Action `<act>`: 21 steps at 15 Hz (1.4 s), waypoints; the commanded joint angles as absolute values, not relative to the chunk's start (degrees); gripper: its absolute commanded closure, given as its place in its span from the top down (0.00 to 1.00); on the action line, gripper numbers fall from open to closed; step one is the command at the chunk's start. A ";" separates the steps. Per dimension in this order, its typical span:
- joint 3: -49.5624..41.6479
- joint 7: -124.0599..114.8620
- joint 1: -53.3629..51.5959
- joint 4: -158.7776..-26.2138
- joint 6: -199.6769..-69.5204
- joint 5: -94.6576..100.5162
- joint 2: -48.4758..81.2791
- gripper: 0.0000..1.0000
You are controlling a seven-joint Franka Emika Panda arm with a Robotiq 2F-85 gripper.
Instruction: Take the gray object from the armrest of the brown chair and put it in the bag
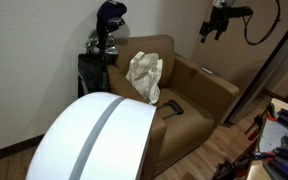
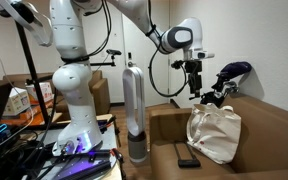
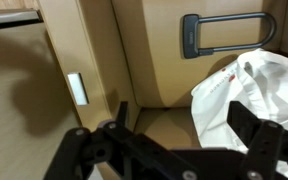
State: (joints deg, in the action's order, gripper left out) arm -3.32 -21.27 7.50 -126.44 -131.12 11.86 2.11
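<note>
**Fingers open and high above the chair; gray object untouched**

- Fingers (image 3: 262, 128): spread wide in the wrist view, with nothing between them. An exterior view (image 2: 193, 88) shows them pointing down and hanging in the air above the brown chair (image 2: 169, 120), clear of every surface.
- Gray object (image 3: 229, 35): a dark, flat, loop-shaped piece lying on a brown surface of the chair. In both exterior views (image 1: 172, 106) (image 2: 188, 162) it sits low at the front, just beside the bag (image 2: 214, 135). That surface is the seat, not the armrest.
- Relative position: in the wrist view the object is near the top edge and the fingers at the bottom, with bare brown upholstery between them. They are well apart, with no contact.
- Bag: white, crumpled, standing on the chair (image 1: 144, 75). In the wrist view it lies just below the object (image 3: 249, 95), partly behind one finger.
- Nearby: golf bag (image 1: 104, 40) behind the chair, tower fan (image 2: 134, 110) beside it.
</note>
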 commanded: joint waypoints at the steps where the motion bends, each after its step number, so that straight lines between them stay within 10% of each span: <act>1: -4.67 -21.46 6.35 -125.68 -130.95 11.86 3.66 1.00; 21: -14.05 -6.43 17.12 -106.45 -122.60 -9.21 25.52 1.00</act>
State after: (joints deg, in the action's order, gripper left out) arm -12.02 1.33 19.29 -108.69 -121.94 -12.51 24.52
